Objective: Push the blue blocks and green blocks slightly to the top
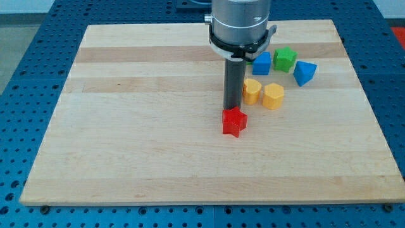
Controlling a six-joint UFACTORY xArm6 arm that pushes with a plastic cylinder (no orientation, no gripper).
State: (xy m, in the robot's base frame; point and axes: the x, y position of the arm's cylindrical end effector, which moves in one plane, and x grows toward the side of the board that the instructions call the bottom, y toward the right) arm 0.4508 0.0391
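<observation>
A blue cube (262, 63) sits at the board's upper right, with a green star-shaped block (285, 59) touching its right side. A blue triangular block (304, 73) lies just right of and below the green one. My tip (231, 106) stands below and to the left of these blocks, right at the top edge of a red star-shaped block (234, 121). The rod rises dark and straight from the tip to the arm's silver flange.
Two yellow blocks sit right of the rod: a small one (252, 91) and a hexagonal one (273, 96), both below the blue cube. The wooden board (126, 126) lies on a blue perforated table; its right edge is near the blue triangular block.
</observation>
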